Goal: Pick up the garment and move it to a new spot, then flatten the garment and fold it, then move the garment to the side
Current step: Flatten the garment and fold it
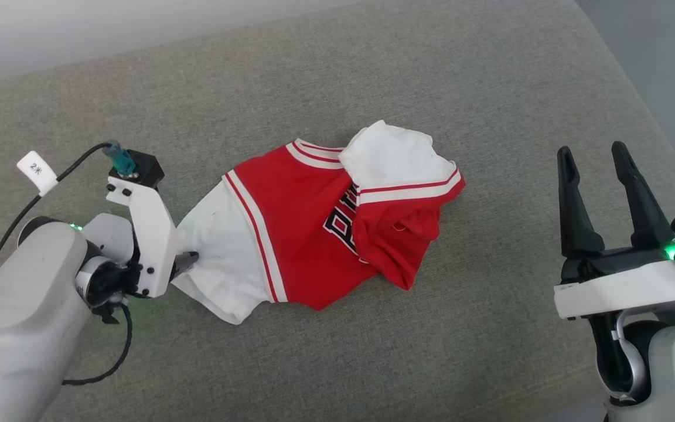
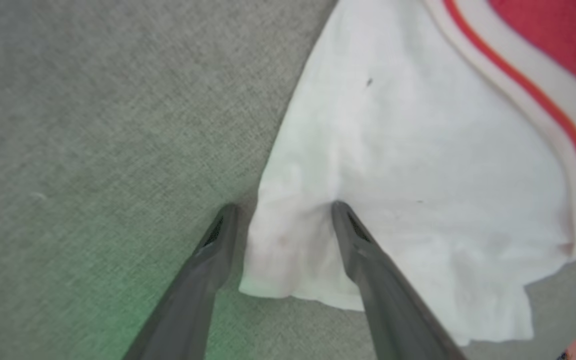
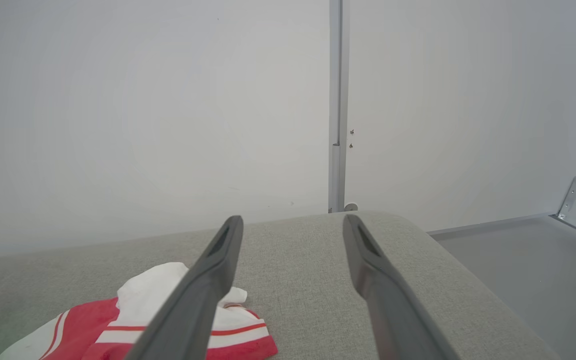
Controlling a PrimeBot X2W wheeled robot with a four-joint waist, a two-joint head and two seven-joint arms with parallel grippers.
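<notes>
The left arm's pale forearm fills the 8 o'clock corner of the head view, closest to the lens. Its left gripper reaches to the garment's white sleeve. In the left wrist view the two dark fingers stand apart, not pinched. One lies over the sleeve cloth and the other on the bare cushion just beside the sleeve's edge, so a corner of the sleeve sits between them.

The garment lies crumpled at the middle of the grey cushion. Its red body is folded over on itself, with black lettering partly hidden in the fold. One white sleeve is at its 8 o'clock and the other is bunched at its 1 o'clock.

Well apart, at the garment's 3 o'clock, the right gripper hangs with fingers spread wide and empty. Beyond the cushion, at 12 o'clock in the right wrist view, stand a pale wall and a metal post.
</notes>
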